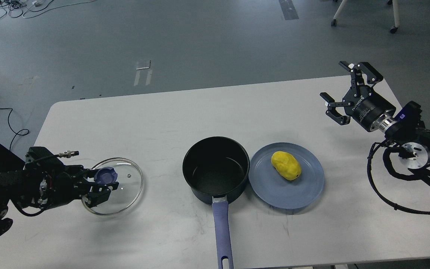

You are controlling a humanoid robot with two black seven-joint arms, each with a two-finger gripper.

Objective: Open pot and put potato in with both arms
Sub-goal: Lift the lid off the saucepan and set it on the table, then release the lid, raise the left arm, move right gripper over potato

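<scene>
The dark navy pot [215,169] stands open at the table's middle, its blue-purple handle [222,233] pointing toward the front edge. The yellow potato [286,164] lies on a flat blue plate [304,188] just right of the pot. My left gripper [101,183] is shut on the blue knob of the round glass lid [125,186], which is low over or resting on the table at the left. My right gripper [343,91] is open and empty, raised above the table's far right corner, well away from the potato.
The white table [162,116] has rounded corners and its front edge runs near the bottom of the view. A cable loop hangs from my right arm [386,186] over the table's right side. Grey floor with cables lies beyond the table.
</scene>
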